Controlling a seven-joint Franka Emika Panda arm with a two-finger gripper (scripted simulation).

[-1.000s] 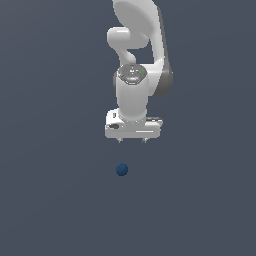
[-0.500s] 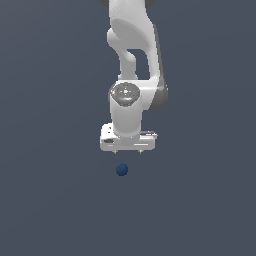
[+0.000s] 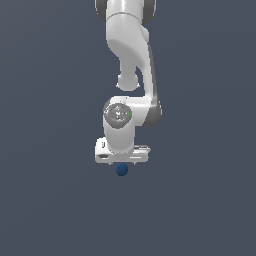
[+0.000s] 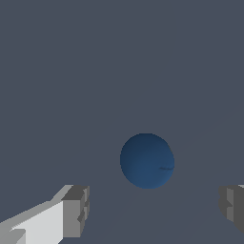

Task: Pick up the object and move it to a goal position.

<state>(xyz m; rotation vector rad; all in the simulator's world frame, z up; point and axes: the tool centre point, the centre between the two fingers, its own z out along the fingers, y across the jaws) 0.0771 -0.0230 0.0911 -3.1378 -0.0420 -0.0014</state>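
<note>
My gripper point(image 4: 152, 209) is spread wide above the blue ball point(image 4: 147, 160); smooth and roll-prone, I'd pinch it across its middle.

No legible text, labels or numbers, seemingly, in either view

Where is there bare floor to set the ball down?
Bare grey surface lies all round; the blue ball is the only item. The crowded spot is under the gripper, whose open fingers flank the ball without touching.
</note>
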